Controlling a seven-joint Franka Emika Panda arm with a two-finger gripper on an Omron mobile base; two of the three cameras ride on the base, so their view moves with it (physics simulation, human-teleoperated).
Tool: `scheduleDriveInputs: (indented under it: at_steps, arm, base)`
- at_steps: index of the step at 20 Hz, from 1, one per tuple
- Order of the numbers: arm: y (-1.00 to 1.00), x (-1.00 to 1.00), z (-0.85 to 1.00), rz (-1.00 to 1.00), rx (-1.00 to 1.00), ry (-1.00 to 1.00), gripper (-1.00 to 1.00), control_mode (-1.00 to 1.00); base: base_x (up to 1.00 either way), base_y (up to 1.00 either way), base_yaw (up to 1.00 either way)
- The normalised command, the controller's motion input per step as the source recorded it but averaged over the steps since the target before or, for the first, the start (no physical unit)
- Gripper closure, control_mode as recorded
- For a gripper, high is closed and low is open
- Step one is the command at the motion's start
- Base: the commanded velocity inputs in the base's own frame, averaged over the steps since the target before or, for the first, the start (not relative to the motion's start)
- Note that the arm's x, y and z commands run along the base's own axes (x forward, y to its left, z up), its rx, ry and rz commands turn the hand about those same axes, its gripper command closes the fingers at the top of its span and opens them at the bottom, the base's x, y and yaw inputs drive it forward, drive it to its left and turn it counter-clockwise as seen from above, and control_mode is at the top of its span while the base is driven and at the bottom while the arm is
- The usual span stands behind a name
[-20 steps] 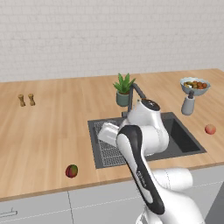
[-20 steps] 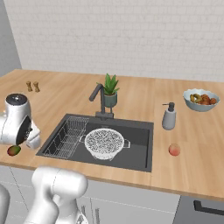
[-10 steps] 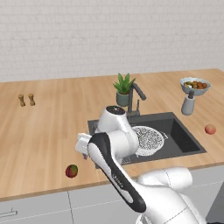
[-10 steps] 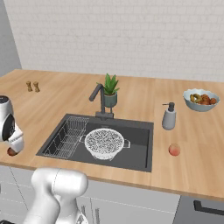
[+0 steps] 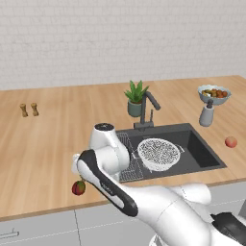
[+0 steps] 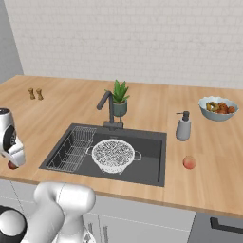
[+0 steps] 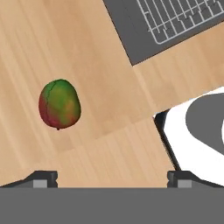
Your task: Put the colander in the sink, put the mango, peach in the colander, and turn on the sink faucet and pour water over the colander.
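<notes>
Wooden counter point(image 5: 53, 139) under white brick wall point(image 5: 96, 38); end effector point(image 7: 111, 177) spread apart above the mango point(image 7: 59, 104).

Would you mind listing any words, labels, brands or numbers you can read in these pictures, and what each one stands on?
None: no readable text shows anywhere.
The soap dispenser bears no label.
The fruit bowl, plant pot, faucet and colander carry no marks.
The mango has no sticker.
The wall tiles and wooden counter are plain.
</notes>
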Motion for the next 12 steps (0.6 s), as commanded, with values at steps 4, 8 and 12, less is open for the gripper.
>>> scheduleDriveInputs:
  at_steps: [4,8,12]
  arm:
    - [0.28,0.46,-0.37,0.0,-0.05,0.02,-1.0,-1.0]
    - [0.37,0.27,-0.29,0.0,0.0,-0.03,-1.0,-1.0]
    - [0.29,0.19,-0.36,0.0,0.0,0.0,-1.0,-1.0]
  base:
    - [0.0,0.0,0.0]
    - [0.0,0.0,0.0]
    - [0.0,0.0,0.0]
